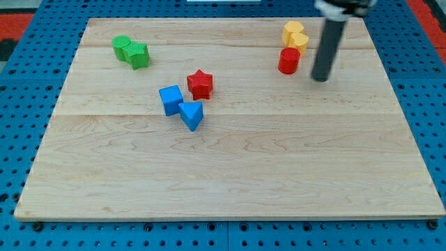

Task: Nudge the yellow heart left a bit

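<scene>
A pale wooden table top (230, 174) fills the frame, resting on a blue pegboard (21, 125); its near half holds nothing. Moving toward the view's top, a blue cube (170, 100) and a blue triangular block (191, 114) touch each other left of centre, with a red star-shaped block (200, 84) just beside them. Farther back on the left, two green blocks (131, 51) sit pressed together. At the far right, a red cylinder (288, 61) touches two yellow blocks stacked in depth: the nearer one reads as the yellow heart (300, 41), the farther is a yellow block (293, 29) of unclear shape. The dark rod carries nothing and has no jaws; my tip (320, 78) rests near the heart, to its right and slightly nearer the camera, not touching. This looks like the approach step. The next move likely calls for sliding farther back, level with the heart, then pushing gently leftward.
</scene>
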